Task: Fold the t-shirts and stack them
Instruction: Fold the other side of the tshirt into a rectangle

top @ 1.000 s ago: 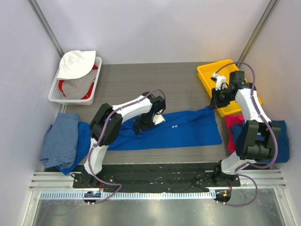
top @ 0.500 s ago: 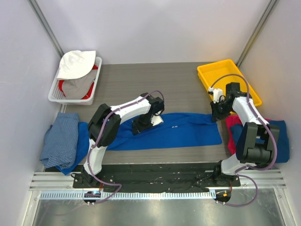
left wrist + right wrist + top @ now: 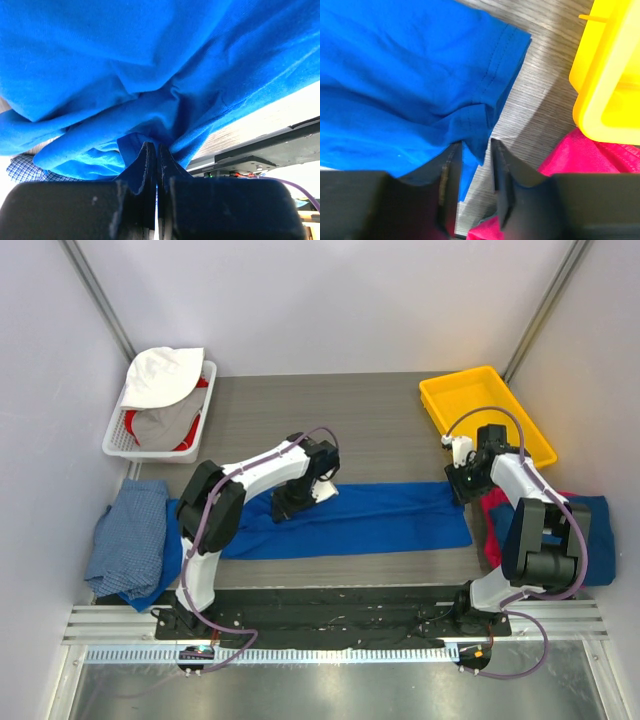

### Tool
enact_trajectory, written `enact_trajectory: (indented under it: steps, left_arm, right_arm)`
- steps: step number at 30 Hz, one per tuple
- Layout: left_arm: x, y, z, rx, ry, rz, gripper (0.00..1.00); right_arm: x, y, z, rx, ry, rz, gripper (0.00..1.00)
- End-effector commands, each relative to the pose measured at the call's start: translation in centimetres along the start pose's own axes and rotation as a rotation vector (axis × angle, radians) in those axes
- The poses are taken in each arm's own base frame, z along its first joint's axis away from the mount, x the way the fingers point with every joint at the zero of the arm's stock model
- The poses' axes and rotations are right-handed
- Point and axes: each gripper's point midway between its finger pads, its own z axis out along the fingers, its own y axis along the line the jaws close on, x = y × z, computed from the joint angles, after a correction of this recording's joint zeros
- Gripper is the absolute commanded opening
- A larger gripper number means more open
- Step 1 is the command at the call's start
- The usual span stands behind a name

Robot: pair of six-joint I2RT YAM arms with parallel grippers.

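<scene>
left end effector (image 3: 156, 150) pinches the blue t-shirt (image 3: 390, 515) to keep it flat; right end effector (image 3: 472, 155) at 3 o'clock spread (hem loose between).

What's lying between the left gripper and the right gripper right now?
The royal blue t-shirt, laid out as a long band, fills the stretch from the left gripper to the right gripper; the top view shows it.

No lettering, label, brand or number is legible on the blue shirt (image 3: 380, 515), the yellow tray (image 3: 480, 405) or the basket (image 3: 112, 446).
</scene>
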Motion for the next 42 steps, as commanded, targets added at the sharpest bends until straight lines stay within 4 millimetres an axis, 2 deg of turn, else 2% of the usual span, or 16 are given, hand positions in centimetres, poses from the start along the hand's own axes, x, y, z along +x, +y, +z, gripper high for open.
enact_trajectory:
  steps: [1, 10, 17, 21, 24, 28, 32, 37, 42]
  left_arm:
    - [1.0, 0.5, -1.3, -0.016, -0.003, 0.012, 0.00]
    - [0.8, 0.1, -0.8, 0.003, -0.002, 0.012, 0.00]
    - [0.8, 0.1, -0.9, 0.006, -0.009, 0.005, 0.00]
    - [0.6, 0.0, -0.7, 0.010, -0.010, 0.006, 0.00]
    - [0.5, -0.1, -0.6, 0.013, -0.011, 0.003, 0.00]
    - [0.6, -0.3, -0.4, 0.026, -0.007, -0.006, 0.00]
    - [0.6, -0.8, -0.3, 0.038, -0.023, -0.026, 0.00]
    - [1.1, -0.6, -0.9, 0.021, -0.034, -0.039, 0.00]
    - [1.6, -0.7, -1.7, 0.015, -0.051, -0.049, 0.00]
  right_arm:
    - [-0.9, -0.6, -0.5, 0.028, -0.040, -0.003, 0.39]
    - [-0.7, 0.6, -3.1, 0.013, -0.069, -0.001, 0.40]
    - [1.1, 1.9, -5.9, 0.017, -0.060, -0.023, 0.40]
    - [0.8, 2.1, -6.9, 0.031, -0.097, -0.030, 0.41]
    - [0.4, 1.8, -5.9, 0.024, -0.099, -0.019, 0.41]
    - [-0.4, 1.2, -3.5, 0.007, -0.097, 0.002, 0.42]
    - [-1.9, 0.5, -0.9, -0.019, -0.091, 0.027, 0.49]
    - [-3.8, -0.6, 0.2, -0.020, -0.104, 0.043, 0.50]
    - [-4.4, -1.0, 0.7, -0.025, -0.101, 0.046, 0.50]
